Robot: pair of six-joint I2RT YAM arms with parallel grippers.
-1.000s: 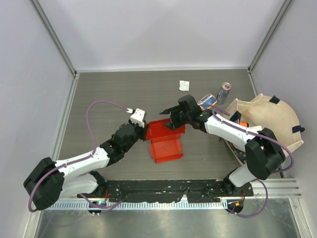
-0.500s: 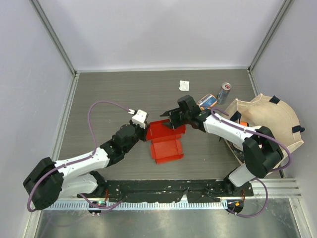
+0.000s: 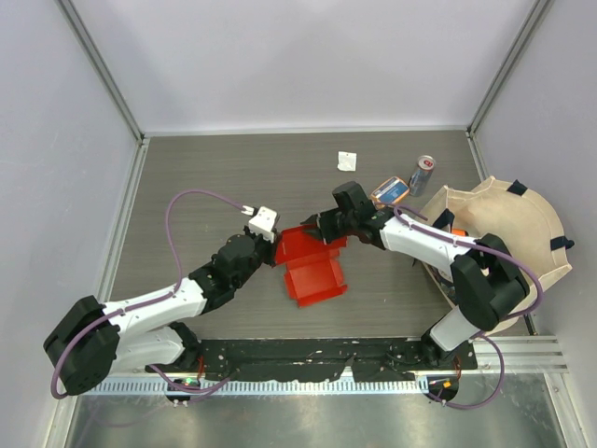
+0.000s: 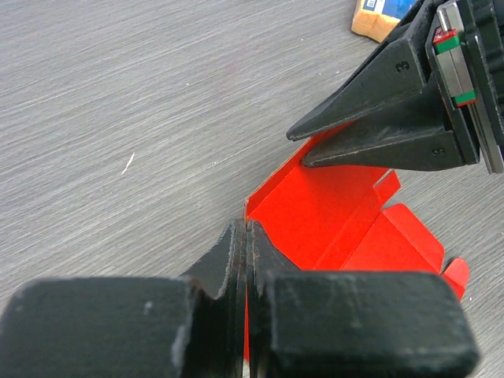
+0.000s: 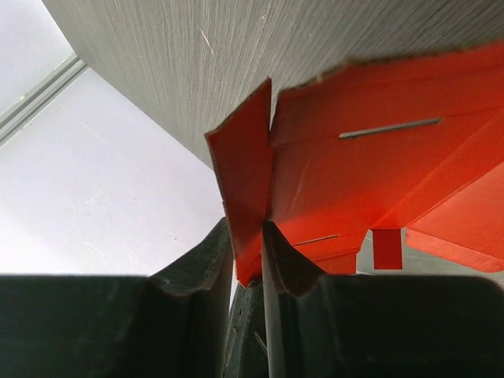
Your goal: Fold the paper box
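Observation:
The red paper box (image 3: pixel 310 264) lies part-folded in the middle of the table, its far panel raised. My left gripper (image 3: pixel 276 246) is shut on the box's left edge; in the left wrist view the red card (image 4: pixel 331 213) runs between the closed jaws (image 4: pixel 247 236). My right gripper (image 3: pixel 320 229) is closing on the far flap of the box; in the right wrist view the red flap (image 5: pixel 248 189) sits between the fingers (image 5: pixel 249 252). The right gripper's fingers (image 4: pixel 378 118) show in the left wrist view, over the far corner.
A drink can (image 3: pixel 423 174) and a blue and orange packet (image 3: pixel 390 191) lie at the back right. A small white scrap (image 3: pixel 346 161) lies behind the box. A beige cloth basket (image 3: pixel 508 229) stands at the right edge.
My right gripper has closed most of the way. The near part of the box has turned a little. The left gripper has held still.

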